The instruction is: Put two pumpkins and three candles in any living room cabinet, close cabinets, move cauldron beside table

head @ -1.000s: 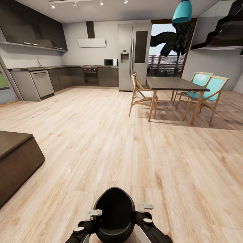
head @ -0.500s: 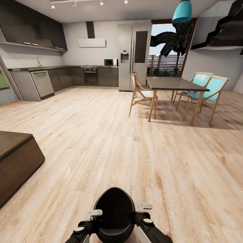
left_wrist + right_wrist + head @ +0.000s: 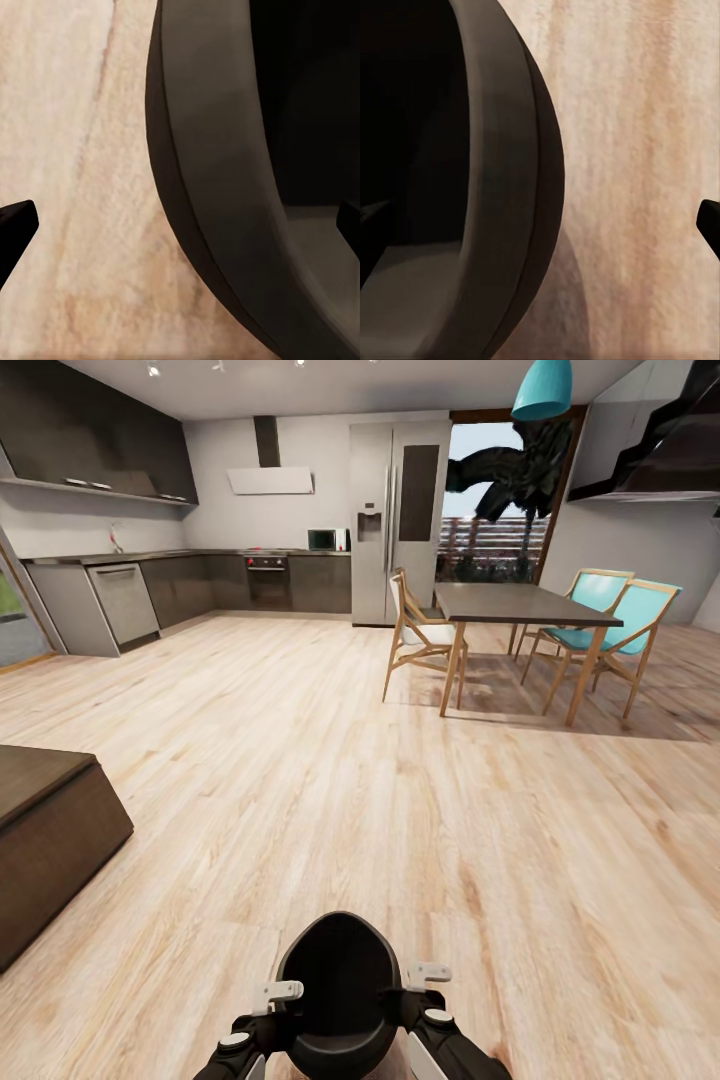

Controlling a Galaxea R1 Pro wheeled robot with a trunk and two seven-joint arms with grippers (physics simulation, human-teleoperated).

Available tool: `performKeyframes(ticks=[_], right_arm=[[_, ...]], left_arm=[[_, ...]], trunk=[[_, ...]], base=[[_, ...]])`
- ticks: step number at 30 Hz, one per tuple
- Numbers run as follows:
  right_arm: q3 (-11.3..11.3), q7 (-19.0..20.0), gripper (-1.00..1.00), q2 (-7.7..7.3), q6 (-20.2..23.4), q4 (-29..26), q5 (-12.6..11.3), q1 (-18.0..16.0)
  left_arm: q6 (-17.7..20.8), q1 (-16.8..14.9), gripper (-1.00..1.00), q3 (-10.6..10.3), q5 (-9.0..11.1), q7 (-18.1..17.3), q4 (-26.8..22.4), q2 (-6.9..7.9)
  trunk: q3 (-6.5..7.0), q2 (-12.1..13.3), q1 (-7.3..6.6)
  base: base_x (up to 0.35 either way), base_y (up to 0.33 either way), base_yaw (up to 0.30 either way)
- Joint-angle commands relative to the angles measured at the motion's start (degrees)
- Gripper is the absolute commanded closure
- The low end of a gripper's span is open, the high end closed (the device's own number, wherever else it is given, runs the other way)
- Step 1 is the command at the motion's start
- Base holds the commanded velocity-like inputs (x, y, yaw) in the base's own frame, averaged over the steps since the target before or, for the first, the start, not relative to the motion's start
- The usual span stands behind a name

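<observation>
The cauldron (image 3: pixel 338 985) is a black round pot low in the head view, right in front of my trunk. My left gripper (image 3: pixel 276 992) sits at its left rim and my right gripper (image 3: pixel 430 972) at its right rim. In the left wrist view the cauldron's thick wall (image 3: pixel 225 225) runs between two wide-apart fingertips (image 3: pixel 16 225). The right wrist view shows the same wall (image 3: pixel 502 187), one fingertip (image 3: pixel 711 225) outside it and a gap on each side. Both grippers are open. A low dark brown cabinet (image 3: pixel 50 830) ends at the left. The pumpkins, the candles and the table are out of view.
Pale wood floor (image 3: pixel 360 780) stretches ahead. A dark-topped dining set (image 3: pixel 520 605) with wooden chairs (image 3: pixel 420 635) and teal chairs (image 3: pixel 610 625) stands right of centre. Kitchen counters (image 3: pixel 180 585) and a steel fridge (image 3: pixel 398 520) line the back wall.
The head view has shifted slightly, so the far kitchen and lamp sit a little higher in the picture. The cauldron and both grippers keep their places in front of me.
</observation>
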Motion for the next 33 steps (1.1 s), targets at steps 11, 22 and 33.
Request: performKeyframes(ticks=[11,22,33], right_arm=[[0.65,-0.43,-1.0,0.0,0.28,0.01,-0.12,-0.03],[0.91,-0.43,-1.0,0.0,0.28,0.01,-0.13,-0.04],[0.91,-0.43,-1.0,0.0,0.28,0.01,-0.13,-0.04]], left_arm=[[0.28,-0.02,-1.0,-0.37,0.47,0.62,-0.11,0.04],[0.28,0.04,-1.0,-0.38,0.48,0.57,-0.11,0.02],[0.28,0.03,-1.0,-0.38,0.47,0.57,-0.11,0.01]], trunk=[[-0.94,-0.07,0.09],[-1.38,-0.1,0.14],[-1.6,-0.11,0.17]], base=[[0.0,0.0,0.0],[0.0,0.0,0.0],[0.0,0.0,0.0]])
